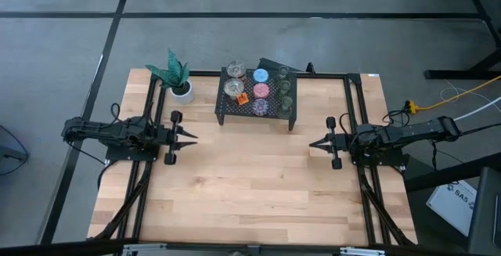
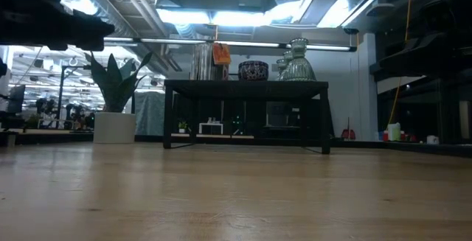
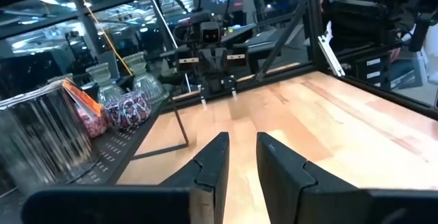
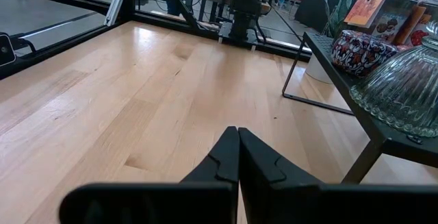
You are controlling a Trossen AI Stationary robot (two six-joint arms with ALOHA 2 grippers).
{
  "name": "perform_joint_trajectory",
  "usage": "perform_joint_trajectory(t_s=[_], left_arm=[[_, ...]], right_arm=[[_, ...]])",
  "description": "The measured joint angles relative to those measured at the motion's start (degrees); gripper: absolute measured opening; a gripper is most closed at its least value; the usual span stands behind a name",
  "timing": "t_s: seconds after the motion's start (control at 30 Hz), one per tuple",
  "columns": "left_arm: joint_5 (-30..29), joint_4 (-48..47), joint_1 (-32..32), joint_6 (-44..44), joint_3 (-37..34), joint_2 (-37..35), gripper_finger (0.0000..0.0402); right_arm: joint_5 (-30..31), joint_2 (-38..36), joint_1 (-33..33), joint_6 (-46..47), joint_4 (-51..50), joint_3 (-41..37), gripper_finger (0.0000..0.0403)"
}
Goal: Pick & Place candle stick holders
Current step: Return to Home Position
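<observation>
Left tool (image 1: 191, 138): over the left side of the table (image 1: 250, 193), fingers a little apart, holding nothing.
Right tool (image 1: 314, 143): over the right side, fingers pressed together, holding nothing.
Candle stick holders (image 1: 261, 91): all eight sit on top of the black rack (image 1: 222, 107) at the far edge of the table, near the plant (image 1: 174, 72).
High view: the colours show. Blue, pink and purple are in the middle, green on the right, silvery on the left.
Low view: the rack's legs and the holders from the side, all dark.
Writing: a white sheet (image 1: 458, 203) off the table has letters, maybe "SA5", too small to be sure.
Cut off: the left wrist view shows one silvery holder only in part.
</observation>
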Motion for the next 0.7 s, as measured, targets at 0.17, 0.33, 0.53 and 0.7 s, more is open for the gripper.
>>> perform_joint_trajectory(t_s=[0.17,0.33,0.53,0.7], left_arm=[[0.03,-0.07,0.11,0.06,0.0,0.64,0.0069],[0.03,-0.09,0.11,0.05,0.0,1.29,0.0069],[0.03,-0.11,0.11,0.03,0.0,1.29,0.0066],[0.03,-0.11,0.11,0.03,0.0,1.31,0.007]], right_arm=[[0.0,0.0,-0.01,0.0,0.02,0.0,0.0003],[0.0,0.0,0.01,0.0,0.02,0.0,0.0003],[0.01,0.0,-0.01,0.0,0.02,-0.01,0.0003],[0.0,0.0,-0.02,0.0,0.02,-0.02,0.0003]])
